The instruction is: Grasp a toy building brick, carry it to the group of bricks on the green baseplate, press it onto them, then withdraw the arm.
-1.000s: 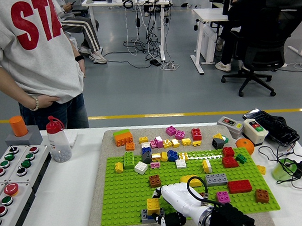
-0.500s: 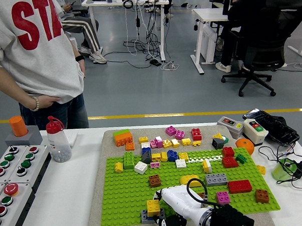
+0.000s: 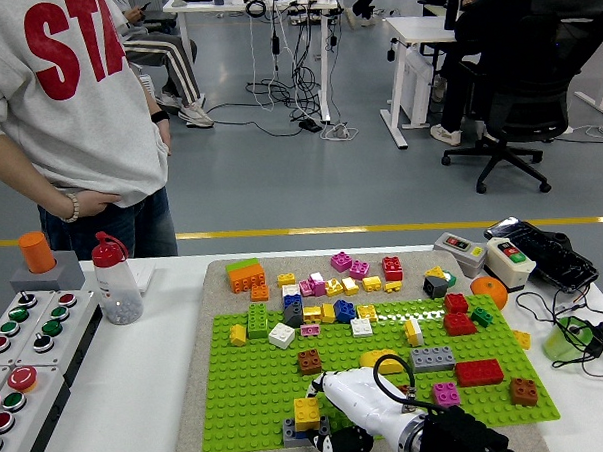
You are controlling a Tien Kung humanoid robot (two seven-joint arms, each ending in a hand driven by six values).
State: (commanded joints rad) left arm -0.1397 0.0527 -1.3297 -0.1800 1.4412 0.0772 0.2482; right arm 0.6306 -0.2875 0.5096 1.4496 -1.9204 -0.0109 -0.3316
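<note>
Yellow brick (image 3: 305,413) atop grey brick (image 3: 290,433), near edge of green baseplate (image 3: 255,384).

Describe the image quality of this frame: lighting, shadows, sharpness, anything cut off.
Head view: even, diffuse indoor light, no harsh glare; soft faint shadows beside the bricks on the green baseplate; the frame is sharp from baseplate to background desks; the right hand at the bottom edge is partly cropped, its fingers hard to read beside the yellow brick.

Sweatshirt print: the grey sweatshirt (image 3: 62,85) of the person at the table's far left shows large red letters "STA", cut off by a fold.
Elsewhere: nothing legible.
</note>
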